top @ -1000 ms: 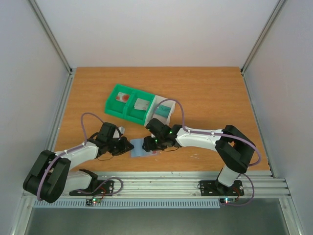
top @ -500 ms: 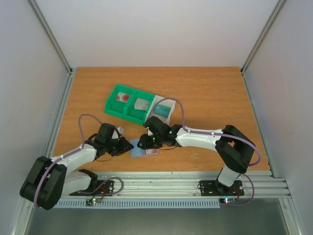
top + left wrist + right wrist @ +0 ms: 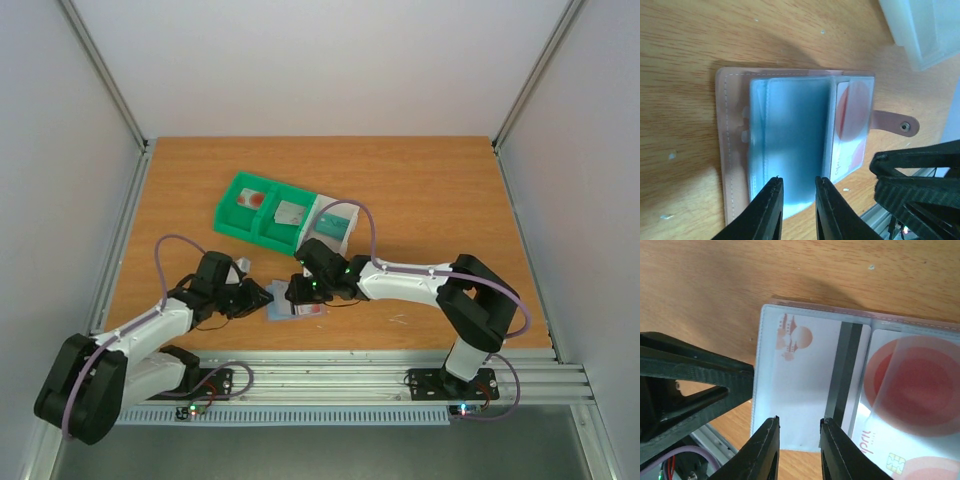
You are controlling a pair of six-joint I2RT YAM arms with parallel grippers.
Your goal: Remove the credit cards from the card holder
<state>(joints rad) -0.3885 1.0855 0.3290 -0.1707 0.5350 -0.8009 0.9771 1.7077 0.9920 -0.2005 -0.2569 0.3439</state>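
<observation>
Two cards (image 3: 800,390) sit sleeved in the open holder (image 3: 790,140) at six o'clock on the desk (image 3: 430,200); we judge both left to pull, both arms' jaws narrowly spread, empty.

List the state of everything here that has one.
card holder: open, lying flat.
snap strap: unfastened.
striped card: in its sleeve.
red-circle card: in its sleeve.
left gripper: slightly open over holder's edge.
right gripper: slightly open over striped card.
green-and-white tray: holding items.
</observation>
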